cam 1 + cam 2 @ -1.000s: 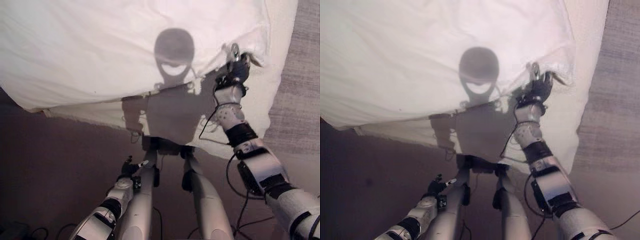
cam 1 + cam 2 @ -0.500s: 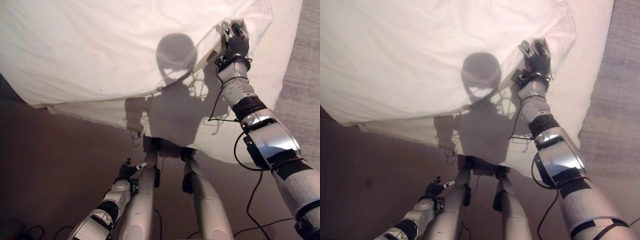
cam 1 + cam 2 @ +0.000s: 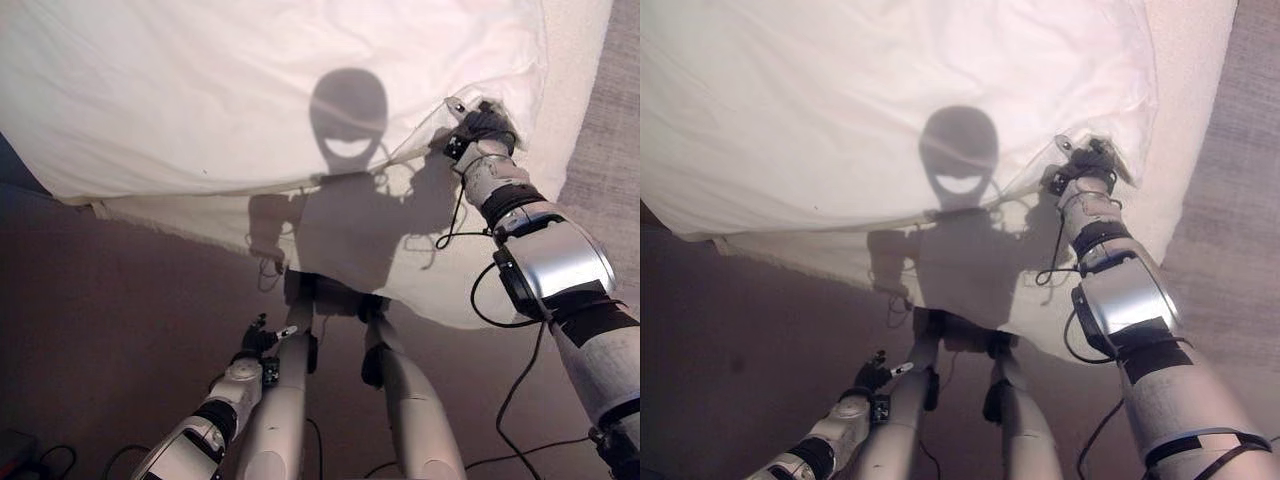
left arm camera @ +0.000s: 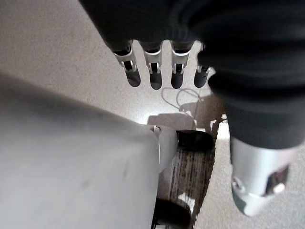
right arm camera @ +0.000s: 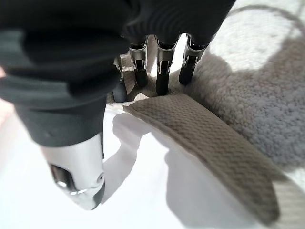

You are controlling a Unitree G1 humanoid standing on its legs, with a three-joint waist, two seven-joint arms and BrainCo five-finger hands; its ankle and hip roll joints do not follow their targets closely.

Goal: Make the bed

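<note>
Right hand (image 3: 484,125) up at the near right corner of the smooth white duvet (image 3: 200,90), fingers (image 5: 162,67) curled under its woven hem, thumb on top, not yet pinching the cloth. Duvet spread wide over the fuzzy cream underblanket (image 3: 440,270), which stuck out below and at the right. Left hand (image 3: 258,340) low over the brown floor (image 3: 110,320), fingers (image 4: 155,71) relaxed, holding nothing.

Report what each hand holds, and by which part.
Right hand holds nothing yet, open at the white duvet's lower edge, near its right corner. Left hand holds nothing.
</note>
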